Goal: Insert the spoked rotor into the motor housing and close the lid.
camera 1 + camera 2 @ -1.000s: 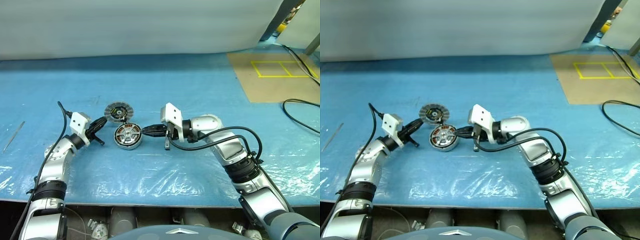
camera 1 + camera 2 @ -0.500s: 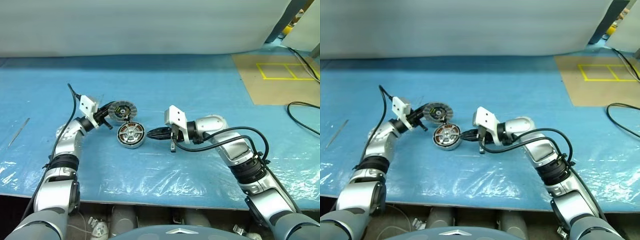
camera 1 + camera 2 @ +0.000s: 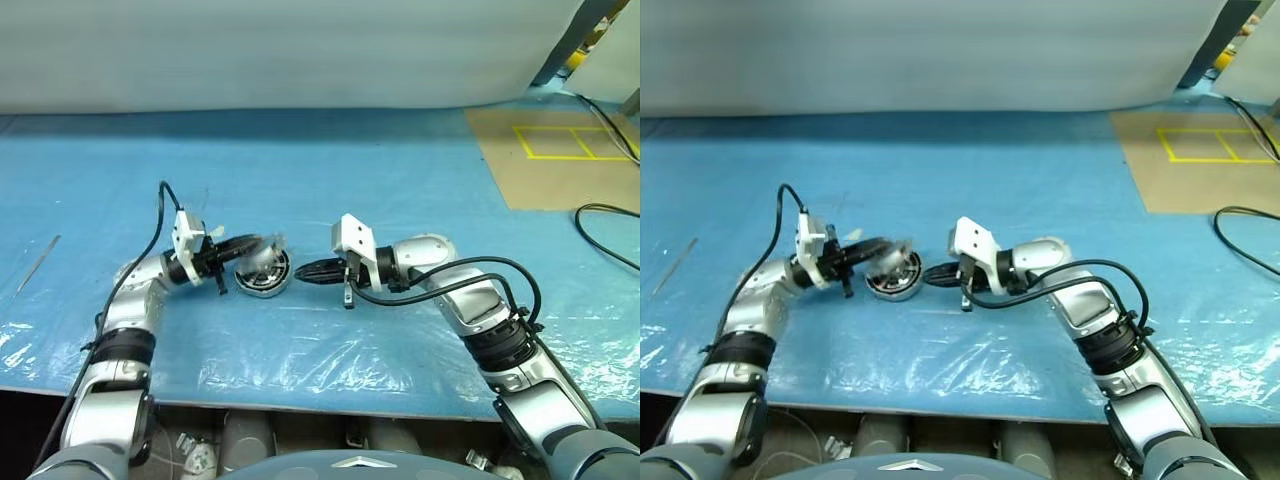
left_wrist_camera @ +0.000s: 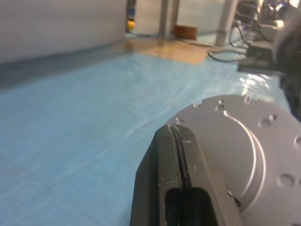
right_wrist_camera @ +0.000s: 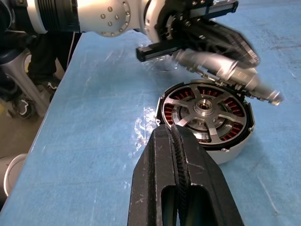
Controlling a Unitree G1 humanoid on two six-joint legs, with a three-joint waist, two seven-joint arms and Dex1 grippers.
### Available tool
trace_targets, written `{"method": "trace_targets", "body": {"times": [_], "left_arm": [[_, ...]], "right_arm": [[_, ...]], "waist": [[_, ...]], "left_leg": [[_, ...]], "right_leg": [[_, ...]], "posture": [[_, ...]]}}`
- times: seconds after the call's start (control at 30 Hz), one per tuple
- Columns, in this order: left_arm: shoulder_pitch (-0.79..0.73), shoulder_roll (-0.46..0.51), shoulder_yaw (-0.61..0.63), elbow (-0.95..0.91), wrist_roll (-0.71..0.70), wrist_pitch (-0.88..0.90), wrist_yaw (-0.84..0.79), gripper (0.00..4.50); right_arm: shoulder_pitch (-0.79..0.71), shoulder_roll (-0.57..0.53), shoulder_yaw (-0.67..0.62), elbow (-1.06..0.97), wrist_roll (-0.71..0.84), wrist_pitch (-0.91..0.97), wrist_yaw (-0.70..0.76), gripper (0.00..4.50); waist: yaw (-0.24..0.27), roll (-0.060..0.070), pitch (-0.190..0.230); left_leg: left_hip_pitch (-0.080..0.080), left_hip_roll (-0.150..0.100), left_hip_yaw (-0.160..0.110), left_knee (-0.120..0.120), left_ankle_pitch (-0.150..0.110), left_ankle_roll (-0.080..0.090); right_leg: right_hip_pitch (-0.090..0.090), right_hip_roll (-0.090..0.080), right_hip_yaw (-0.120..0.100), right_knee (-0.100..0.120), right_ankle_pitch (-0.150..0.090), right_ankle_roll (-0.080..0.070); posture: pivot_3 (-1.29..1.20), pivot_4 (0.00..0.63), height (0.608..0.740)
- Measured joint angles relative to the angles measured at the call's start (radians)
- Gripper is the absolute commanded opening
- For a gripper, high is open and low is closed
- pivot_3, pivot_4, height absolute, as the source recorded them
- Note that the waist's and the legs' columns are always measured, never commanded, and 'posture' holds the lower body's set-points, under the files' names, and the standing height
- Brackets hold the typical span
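You had the left gripper (image 3: 238, 248) clamped on the lid (image 5: 221, 66), holding it tilted just above and to the left-arm side of the motor housing (image 3: 264, 274), which sat on the blue plastic sheet (image 3: 330, 180) w/ the spoked rotor (image 5: 205, 107) already seated inside, copper windings showing around it. In the left wrist view the plain grey face of the lid filled the space beyond the closed fingers (image 4: 181, 155), so the dark inner side prob faced down toward the cup. The right gripper (image 3: 308, 270) was shut on nothing, its tip just beside the housing's rim on the opposite side; whether it touched the rim I couldn't tell. The step in hand looked like lid placement, rotor part done. To do it well: level the lid before lowering, since it was at a clear tilt and would catch one edge first; centre it over the hub, not the near rim. Keep the right tip against the housing as a backstop so the cup doesn't skate on the slick plastic. Lower slowly, release only once the ribbed rim sits even all round.
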Motion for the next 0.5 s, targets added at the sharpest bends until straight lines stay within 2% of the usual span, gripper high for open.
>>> {"method": "trace_targets", "body": {"times": [0.17, 0.23, 0.37, 0.5], "left_arm": [[0.073, 0.078, -0.083, -0.126, 0.080, 0.004, 0.003, 0.02], [0.074, 0.074, -0.090, -0.137, 0.104, -0.027, 0.042, 0.02], [0.087, 0.028, -0.054, -0.162, 0.089, -0.036, 0.157, 0.02], [0.157, 0.018, 0.008, -0.297, 0.035, -0.032, 0.239, 0.02]], "right_arm": [[-0.037, -0.003, -0.021, 0.004, 0.046, 0.049, 0.014, 0.00], [-0.056, 0.008, -0.040, 0.008, 0.056, 0.052, 0.007, 0.00], [-0.068, 0.070, -0.043, 0.029, 0.060, 0.043, -0.034, 0.00], [-0.070, 0.156, -0.043, 0.056, 0.070, 0.043, -0.095, 0.00]], "waist": [[0.001, 0.001, 0.000], [0.002, 0.001, -0.001], [0.000, 0.001, -0.001], [-0.010, 0.001, -0.001]], "left_leg": [[0.001, 0.000, 0.000, 0.000, 0.000, 0.000], [0.002, -0.001, 0.001, 0.001, 0.000, 0.001], [0.001, 0.000, 0.001, 0.002, 0.001, 0.002], [0.000, 0.000, 0.001, 0.000, 0.001, 0.001]], "right_leg": [[0.001, 0.000, 0.000, 0.000, 0.000, 0.000], [0.003, -0.002, 0.000, 0.000, -0.002, -0.004], [0.002, -0.002, 0.000, 0.000, -0.002, -0.005], [-0.001, 0.000, 0.000, 0.000, 0.000, -0.001]], "posture": [[0.00, 0.150, 0.740], [0.00, 0.150, 0.740], [0.00, 0.150, 0.740], [0.00, 0.150, 0.740]]}}
